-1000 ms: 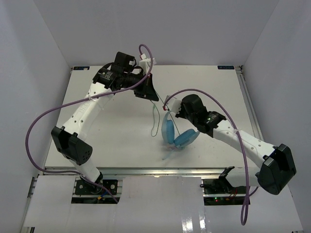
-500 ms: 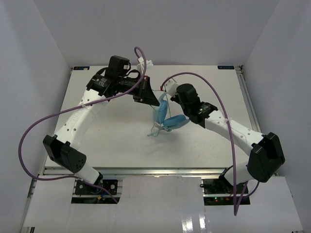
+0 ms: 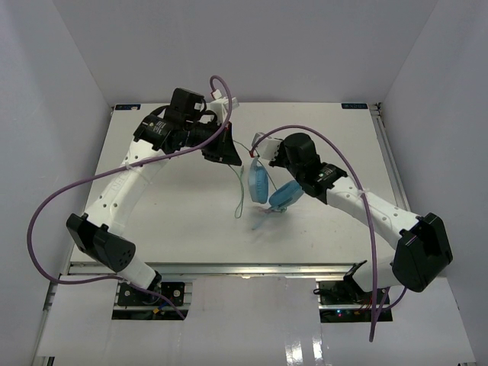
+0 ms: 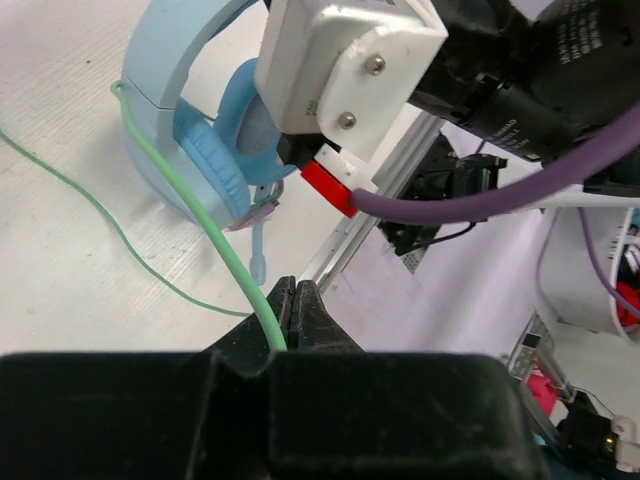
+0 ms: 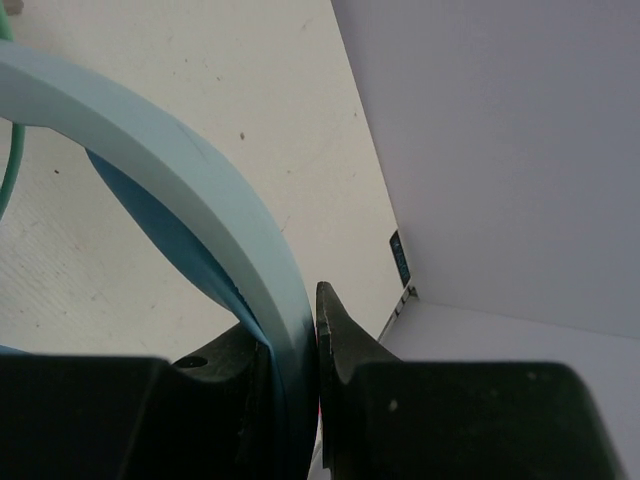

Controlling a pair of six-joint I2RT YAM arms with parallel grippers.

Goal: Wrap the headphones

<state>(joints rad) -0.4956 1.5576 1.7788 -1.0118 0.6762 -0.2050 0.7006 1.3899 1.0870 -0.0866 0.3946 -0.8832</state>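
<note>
The headphones [image 3: 259,185] are gripped by the band [image 5: 170,170] in the closed right pincer [image 5: 290,325]. Their green cable [image 4: 215,240] is pinched in the closed left pincer [image 4: 296,300], seemingly above the table [image 3: 175,221].

No text, number or brand can be read in any of the 3 views.

Top external view: a small blue label [image 3: 354,105] lies on the far edge of the table [image 3: 191,225], near its right corner. Its print is too small to resolve.

Right wrist view: a dark label [image 5: 400,258] stands on the table rim beside the wall. Its pale characters are blurred.

Left wrist view: faint grey lettering [image 4: 592,38] runs across a black arm housing [image 4: 545,85] and is illegible.
</note>
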